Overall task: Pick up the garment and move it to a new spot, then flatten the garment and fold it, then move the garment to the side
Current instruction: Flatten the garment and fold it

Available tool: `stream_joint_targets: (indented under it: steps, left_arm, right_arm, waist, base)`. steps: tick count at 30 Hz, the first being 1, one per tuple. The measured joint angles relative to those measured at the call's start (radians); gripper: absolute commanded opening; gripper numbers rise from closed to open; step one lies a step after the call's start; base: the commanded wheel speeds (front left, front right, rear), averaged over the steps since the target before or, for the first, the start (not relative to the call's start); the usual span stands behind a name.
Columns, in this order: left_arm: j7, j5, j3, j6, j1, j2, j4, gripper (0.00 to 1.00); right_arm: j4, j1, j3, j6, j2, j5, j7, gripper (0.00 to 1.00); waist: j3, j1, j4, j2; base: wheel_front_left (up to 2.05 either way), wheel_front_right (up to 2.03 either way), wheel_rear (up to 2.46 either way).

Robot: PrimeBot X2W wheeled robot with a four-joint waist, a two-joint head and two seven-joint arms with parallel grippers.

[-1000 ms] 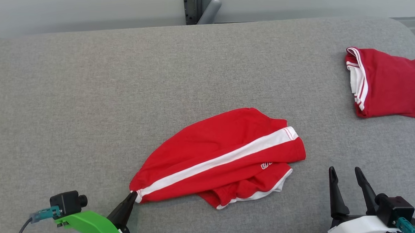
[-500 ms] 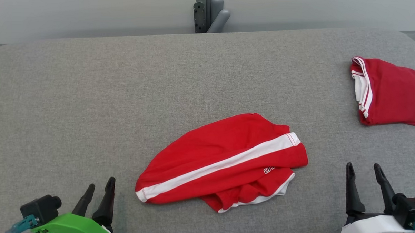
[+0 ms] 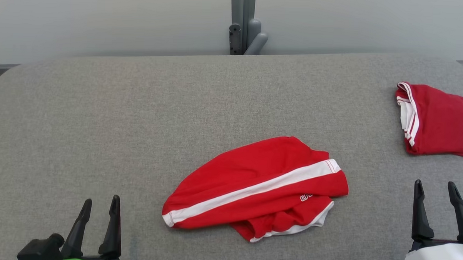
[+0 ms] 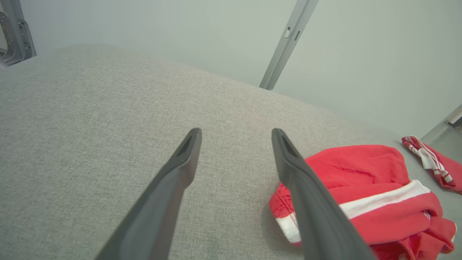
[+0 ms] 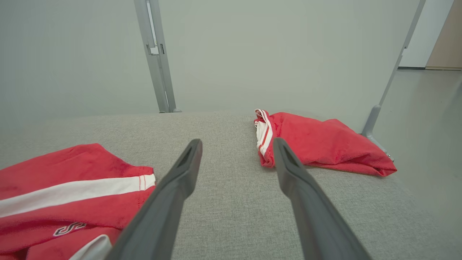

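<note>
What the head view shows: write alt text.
A crumpled red garment with a white stripe lies centred on a grey surface. A second garment lies far right; left gripper and right gripper stand open at the bottom corners.

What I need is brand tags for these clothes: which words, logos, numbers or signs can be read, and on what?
Red shorts: one small white outlined emblem near the leg hem, a stylised mark, not legible as letters.
Second red garment: no text visible.
Grey padded surface: none.
</note>
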Motion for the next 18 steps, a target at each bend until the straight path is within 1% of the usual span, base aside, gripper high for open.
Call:
stream_joint_targets:
  steps: [3,6,9,11,18]
  left_arm:
    - [-0.002,0.122,0.053,-0.059,0.035,-0.042,0.021,1.0]
    - [-0.002,0.212,0.089,-0.096,0.052,-0.085,0.048,1.0]
    - [-0.002,0.255,0.114,-0.114,0.064,-0.121,0.067,1.0]
    - [-0.002,0.27,0.117,-0.117,0.07,-0.138,0.077,1.0]
    - [-0.002,0.269,0.103,-0.122,0.07,-0.143,0.077,1.0]
  right_arm:
    - [0.02,0.013,0.016,0.0,-0.003,0.0,0.0,1.0]
    - [0.043,0.021,0.043,0.0,-0.003,-0.001,0.0,1.0]
    - [0.058,0.027,0.055,0.0,0.0,-0.003,0.0,1.0]
    - [0.06,0.027,0.062,0.0,0.003,-0.003,0.0,1.0]
    - [0.066,0.027,0.071,0.0,0.006,-0.002,0.0,1.0]
  waist:
    - [-0.02,0.0,0.008,0.0]
    - [-0.031,0.0,0.015,0.0]
    - [-0.036,0.0,0.018,0.0]
    - [-0.035,0.0,0.018,0.0]
    - [-0.028,0.0,0.016,0.0]
  base:
    - [0.0,0.0,0.0]
    - [0.0,0.0,0.0]
    - [0.0,0.0,0.0]
    - [0.0,0.0,0.0]
    - [0.0,0.0,0.0]
